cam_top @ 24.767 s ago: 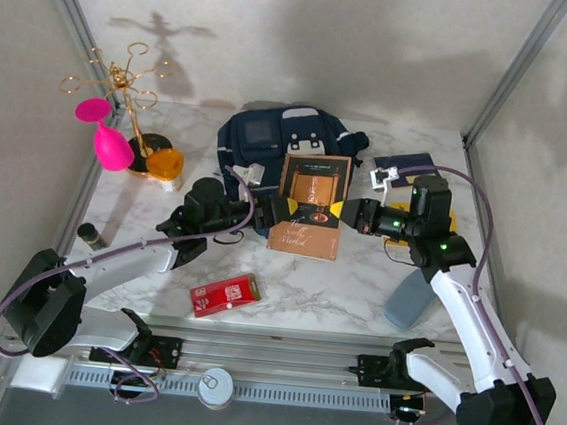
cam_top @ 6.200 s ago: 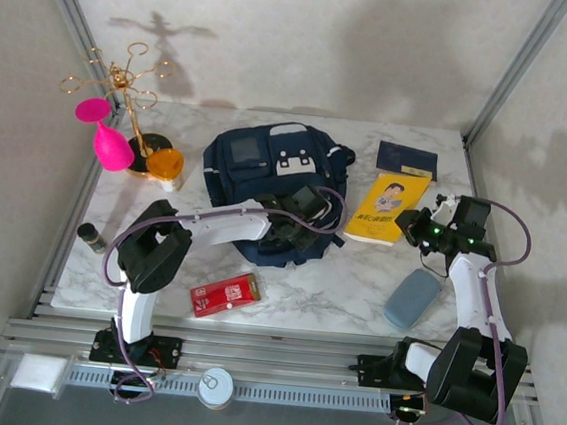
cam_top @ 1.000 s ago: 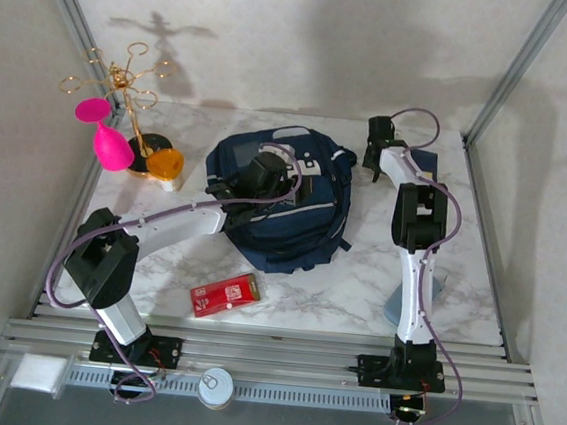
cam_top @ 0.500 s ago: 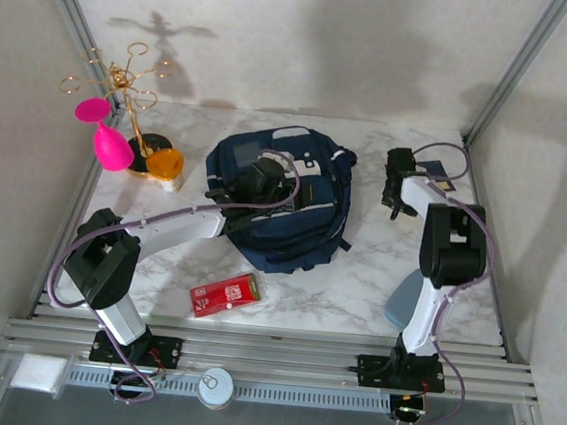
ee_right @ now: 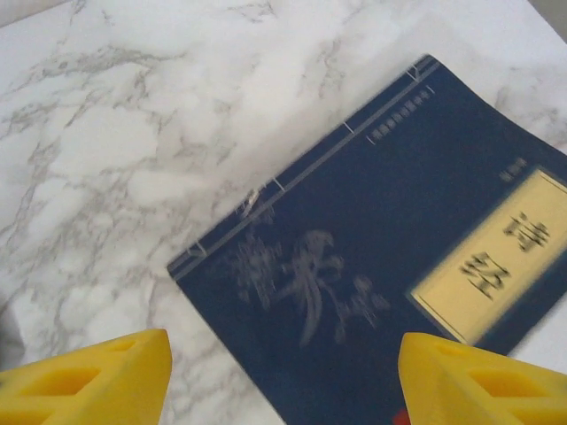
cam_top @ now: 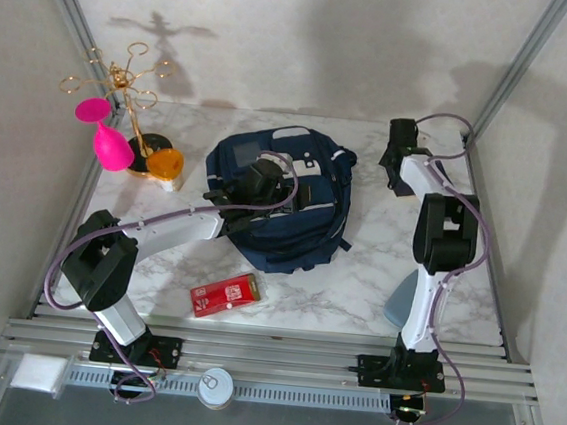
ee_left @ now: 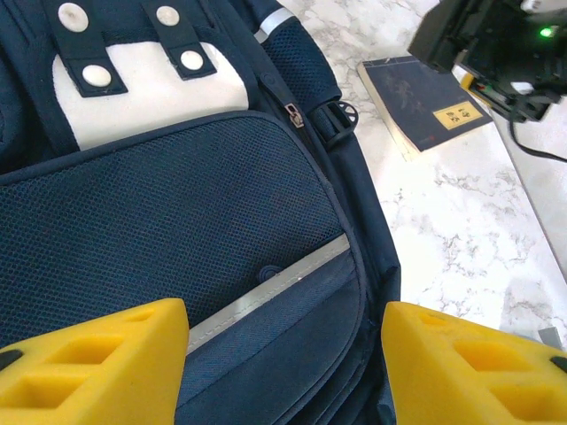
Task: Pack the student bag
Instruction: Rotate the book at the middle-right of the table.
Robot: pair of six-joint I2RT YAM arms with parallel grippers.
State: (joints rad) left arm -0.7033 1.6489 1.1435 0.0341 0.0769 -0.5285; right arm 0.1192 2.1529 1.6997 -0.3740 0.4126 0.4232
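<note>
Currently: student bag [cam_top: 293, 214] lies flat mid-bench [cam_top: 357, 280], front pocket up. Left gripper [ee_left: 283, 354] spread wide over pocket, empty, probably there to steady bag. Right gripper [ee_right: 283, 381], jaws wide, nothing held, hovers over navy book [ee_right: 372, 301] far right; likely next item.

Tabletop [cam_top: 358, 270], clock bearings we take from the student bag [cam_top: 283, 213] at centre.
- Left hand [ee_left: 283, 354]: above the bag's front pocket.
- Book [ee_right: 372, 292]: 2 o'clock, flat, right hand [ee_right: 283, 372] over it.
- Jewellery stand [cam_top: 125, 87]: 10 o'clock, with a cup [cam_top: 165, 164] just beside its base.
- Small bottle [cam_top: 88, 236]: between 8 and 9 o'clock.
- Packet [cam_top: 225, 294]: 7 o'clock.
- Case [cam_top: 395, 304]: 4 o'clock.
</note>
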